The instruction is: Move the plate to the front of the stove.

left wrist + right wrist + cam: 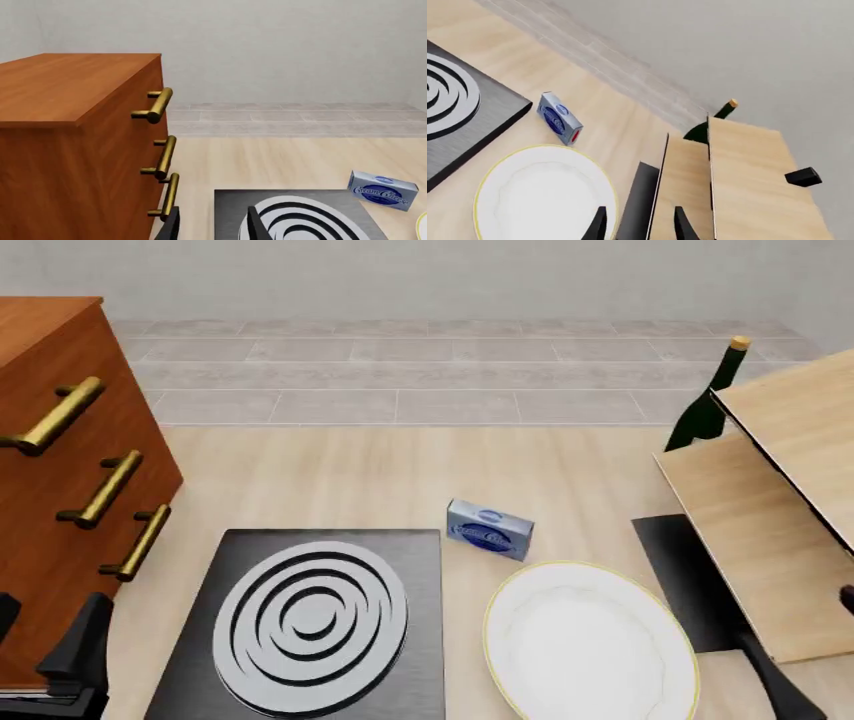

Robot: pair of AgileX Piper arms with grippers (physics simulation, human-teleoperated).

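The plate [590, 643] lay flat on the pale wooden worktop [400, 470], just to the right of the stove [314, 625] and near the worktop's close edge. A small blue-white box [490, 528] stood just behind the gap between them, touching neither. Right of the plate, a flat black mat [687, 580] ran under a light wooden shelf unit [767, 510], whose lower board overhung the mat close to the plate's right rim. A dark green bottle [707, 400] stood behind that unit. Left of the stove rose a brown drawer cabinet [60, 500] with brass handles [100, 488].

The left pincer [212, 225] hung spread between cabinet and stove, holding nothing. The right pincer [639, 225] seemed spread too, over the mat beside the plate's rim, empty.
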